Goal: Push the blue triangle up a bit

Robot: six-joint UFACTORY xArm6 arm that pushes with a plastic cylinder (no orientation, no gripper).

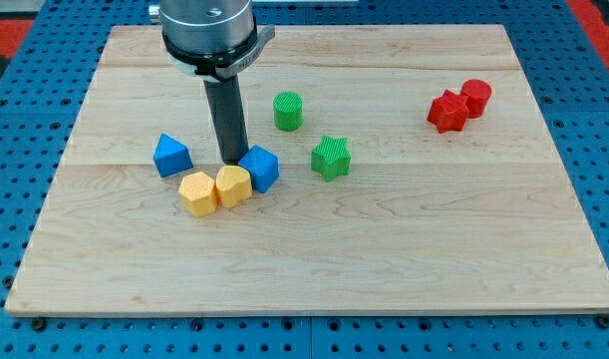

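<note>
The blue triangle (171, 156) lies on the wooden board (314, 249) at the view's left of centre. My tip (232, 161) stands to its right, a short gap away, touching or nearly touching the upper left of a blue cube (260, 167). Two yellow blocks, a yellow hexagon-like block (197, 192) and a yellow block (233, 185), sit side by side just below my tip and against the blue cube.
A green cylinder (288, 110) stands above and right of my tip. A green star (331, 157) lies right of the blue cube. A red star (447, 111) and a red cylinder (475, 97) touch at the upper right.
</note>
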